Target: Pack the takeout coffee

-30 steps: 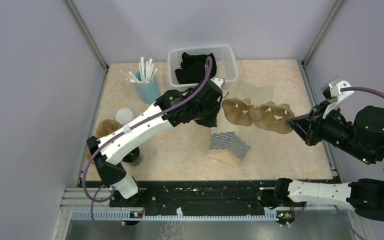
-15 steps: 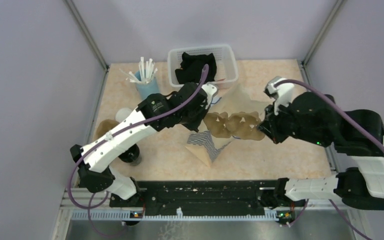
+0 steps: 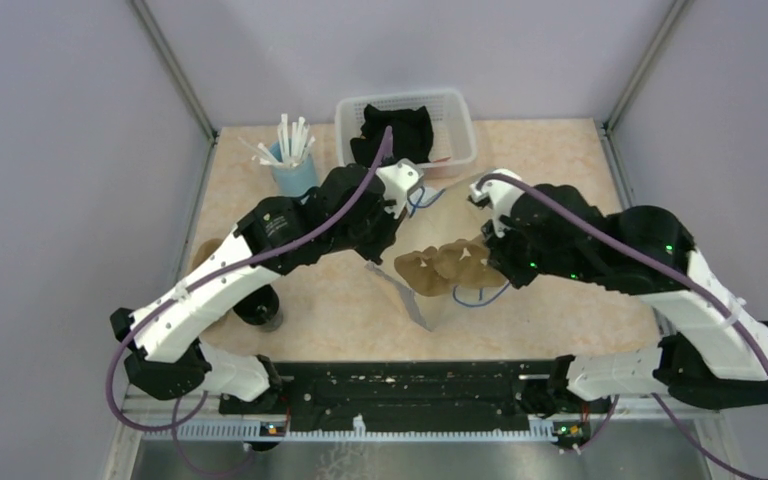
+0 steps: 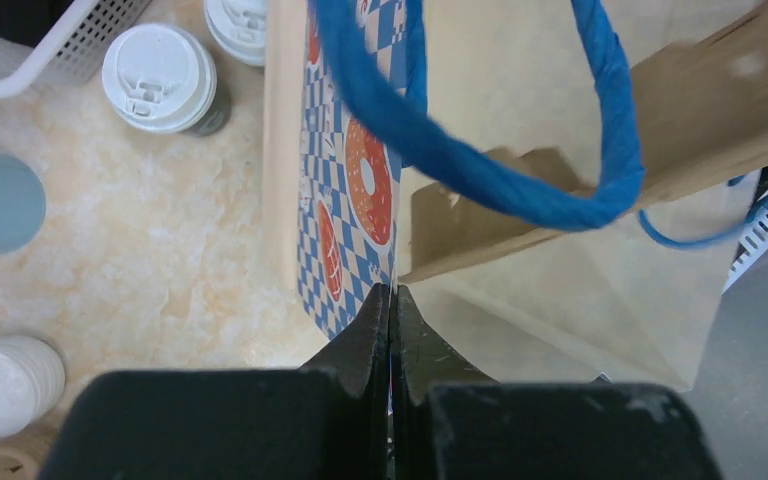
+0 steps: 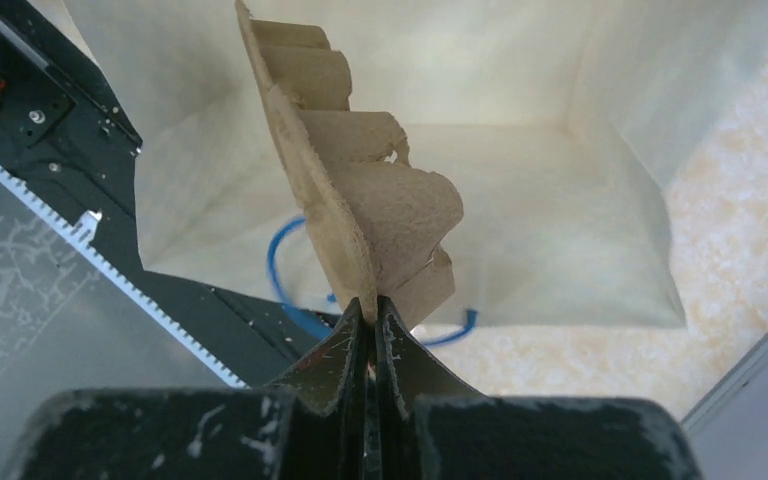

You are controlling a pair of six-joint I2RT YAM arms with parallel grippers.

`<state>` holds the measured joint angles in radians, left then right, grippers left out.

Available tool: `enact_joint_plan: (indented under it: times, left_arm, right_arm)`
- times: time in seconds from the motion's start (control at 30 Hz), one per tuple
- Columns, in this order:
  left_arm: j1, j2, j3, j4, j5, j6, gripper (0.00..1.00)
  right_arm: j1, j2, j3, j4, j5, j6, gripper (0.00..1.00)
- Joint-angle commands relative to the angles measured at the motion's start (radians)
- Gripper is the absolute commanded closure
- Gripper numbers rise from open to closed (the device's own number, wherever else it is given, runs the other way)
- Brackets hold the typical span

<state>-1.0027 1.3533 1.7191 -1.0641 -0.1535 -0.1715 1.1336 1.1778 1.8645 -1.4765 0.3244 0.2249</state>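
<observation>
My left gripper [image 4: 392,298] is shut on the rim of a paper bag [image 4: 345,200] printed with blue checks and doughnuts, holding its mouth open. It also shows in the top view [image 3: 385,238]. My right gripper [image 5: 368,302] is shut on the edge of the brown pulp carrier [image 5: 360,190], which hangs edge-up over the bag's pale inside [image 5: 530,220]. In the top view the carrier [image 3: 440,268] sits at the bag's mouth, to the left of the right gripper [image 3: 488,262]. Two white-lidded cups [image 4: 160,78] [image 4: 235,20] stand beside the bag; a stack of white lids is lower left.
A white basket [image 3: 457,98] holding black cloth [image 3: 395,130] stands at the back. A blue cup of white straws [image 3: 295,175] is left of it. A clear cup with black contents [image 3: 260,310] stands by the left arm. The bag's blue rope handles [image 4: 480,180] loop across its mouth.
My right gripper has carried the carrier leftward from the table's right side to the bag's mouth. My left gripper has drawn the bag's rim left and the bag has opened.
</observation>
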Motion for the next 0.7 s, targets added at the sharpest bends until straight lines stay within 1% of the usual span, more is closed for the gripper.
enact_joint_plan:
  times: [0.0, 0.1, 0.23, 0.3, 0.43, 0.53, 0.67]
  left_arm:
    - [0.001, 0.025, 0.054, 0.066, 0.063, 0.05, 1.0]
    - [0.001, 0.027, 0.048, 0.06, 0.082, 0.049, 1.0]
    - [0.001, 0.004, 0.028, 0.053, 0.083, 0.05, 1.0]
    - [0.001, -0.01, 0.014, 0.051, 0.081, 0.052, 1.0]
    - [0.001, -0.022, -0.012, 0.053, 0.084, 0.043, 1.0]
    - [0.001, -0.027, -0.03, 0.057, 0.091, 0.038, 1.0]
    - [0.001, -0.032, -0.031, 0.05, 0.08, 0.042, 1.0]
  right_arm:
    - [-0.007, 0.042, -0.065, 0.113, -0.069, -0.07, 1.0]
    - [-0.055, 0.02, -0.152, 0.226, -0.169, -0.086, 1.0]
    - [-0.21, 0.009, -0.234, 0.32, -0.352, -0.145, 1.0]
    - [-0.264, 0.032, -0.239, 0.315, -0.389, -0.181, 1.0]
    - [-0.287, 0.059, -0.271, 0.361, -0.453, -0.22, 1.0]
    - [-0.352, 0.058, -0.322, 0.411, -0.536, -0.264, 1.0]
    - [-0.399, 0.079, -0.32, 0.402, -0.588, -0.283, 1.0]
